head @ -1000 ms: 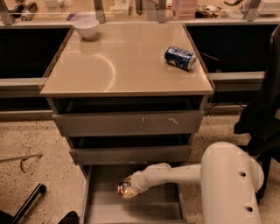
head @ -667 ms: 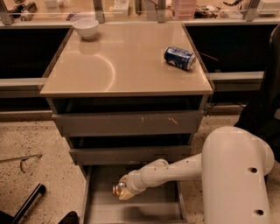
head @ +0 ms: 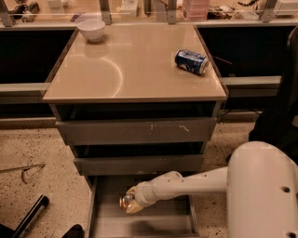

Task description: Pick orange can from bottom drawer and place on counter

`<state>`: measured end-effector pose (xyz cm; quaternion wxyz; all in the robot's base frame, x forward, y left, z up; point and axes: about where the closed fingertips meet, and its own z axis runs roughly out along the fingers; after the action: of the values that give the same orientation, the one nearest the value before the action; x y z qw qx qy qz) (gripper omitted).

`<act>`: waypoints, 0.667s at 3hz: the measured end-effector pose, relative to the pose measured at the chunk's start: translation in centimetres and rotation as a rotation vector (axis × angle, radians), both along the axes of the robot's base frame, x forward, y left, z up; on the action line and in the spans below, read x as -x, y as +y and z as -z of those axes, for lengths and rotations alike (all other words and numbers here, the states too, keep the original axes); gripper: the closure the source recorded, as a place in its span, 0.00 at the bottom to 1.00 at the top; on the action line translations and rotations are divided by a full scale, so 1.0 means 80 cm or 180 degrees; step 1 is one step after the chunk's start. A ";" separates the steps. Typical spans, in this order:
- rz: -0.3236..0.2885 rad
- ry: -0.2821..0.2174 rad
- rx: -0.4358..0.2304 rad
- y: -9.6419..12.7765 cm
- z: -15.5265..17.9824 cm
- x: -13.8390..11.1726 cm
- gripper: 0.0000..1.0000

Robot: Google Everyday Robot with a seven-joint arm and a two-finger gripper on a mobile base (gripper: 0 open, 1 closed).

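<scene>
The orange can (head: 125,201) is a small shiny orange-gold can at the tip of my gripper (head: 130,203), over the left part of the open bottom drawer (head: 160,219). My white arm reaches in from the right, low in front of the cabinet. The gripper is closed around the can and holds it just above the drawer's grey floor. The beige counter (head: 135,69) tops the cabinet above.
A blue and white can (head: 191,62) lies on its side at the counter's right. A white bowl (head: 91,29) stands at its back left. A cluttered ledge with metal posts (head: 139,9) runs behind. A black object (head: 28,218) lies on the speckled floor at left.
My gripper has risen a little over the drawer with the orange can in it.
</scene>
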<state>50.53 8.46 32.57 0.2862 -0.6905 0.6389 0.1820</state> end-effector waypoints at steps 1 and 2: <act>-0.0125 -0.0222 -0.0263 0.009 -0.063 0.011 1.00; -0.0263 -0.0514 -0.0373 0.024 -0.138 0.025 1.00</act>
<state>48.53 10.35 43.63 0.3689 -0.7107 0.5730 0.1745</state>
